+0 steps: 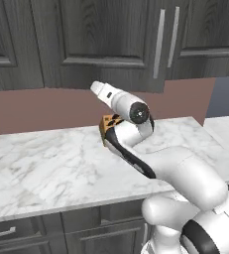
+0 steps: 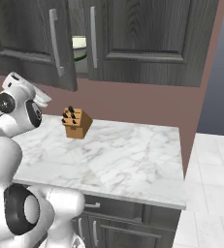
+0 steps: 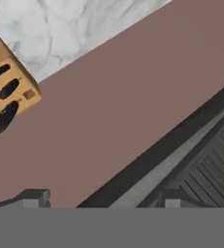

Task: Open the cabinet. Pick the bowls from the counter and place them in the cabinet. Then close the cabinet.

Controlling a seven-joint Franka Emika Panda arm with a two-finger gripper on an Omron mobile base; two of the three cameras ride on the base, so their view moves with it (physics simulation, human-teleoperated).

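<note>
Marble counter carries just the knife block — no bowls left on it.
I see a cream bowl inside the cabinet, its left door ajar. My gripper points at the wall under the cabinet, fingertips spread, holding nothing — closing comes next, I judge.
</note>
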